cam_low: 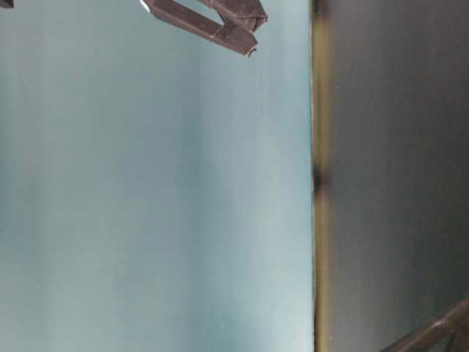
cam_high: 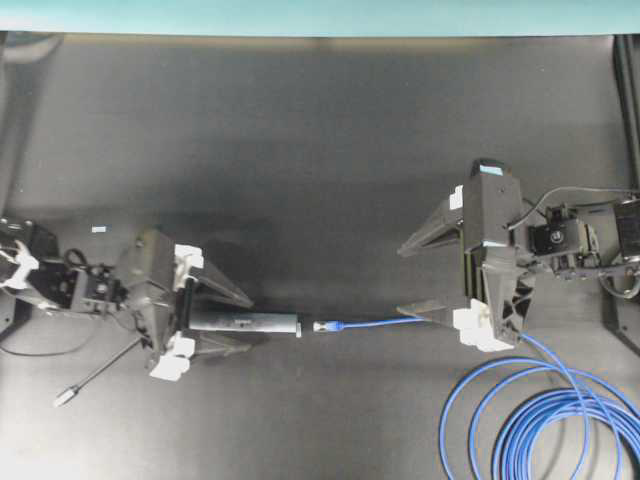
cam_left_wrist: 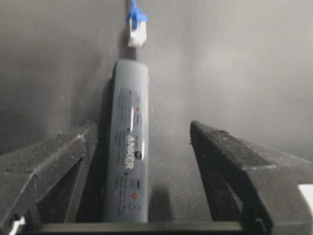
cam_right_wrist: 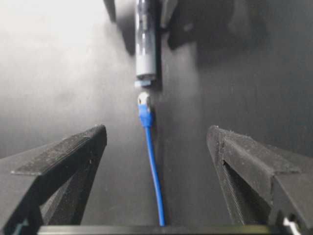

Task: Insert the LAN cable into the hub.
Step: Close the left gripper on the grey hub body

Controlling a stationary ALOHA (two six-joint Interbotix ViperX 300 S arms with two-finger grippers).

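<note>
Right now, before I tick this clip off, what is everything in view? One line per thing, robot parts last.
hub: one, grey bar, lying on the mat left of centre, between the left gripper's fingers, not gripped.
hub tail cable: one, thin grey, running from the hub's left end to a small plug at lower left.
LAN cable: one, bright blue, coiled at lower right; a straight run leads left to its plug, which lies just short of the hub's end, not inserted.
table mat: one, black.
backdrop: one, teal.
left gripper: one, black, open, straddling the hub.
right gripper: one, black, open, over the cable's straight run.
</note>
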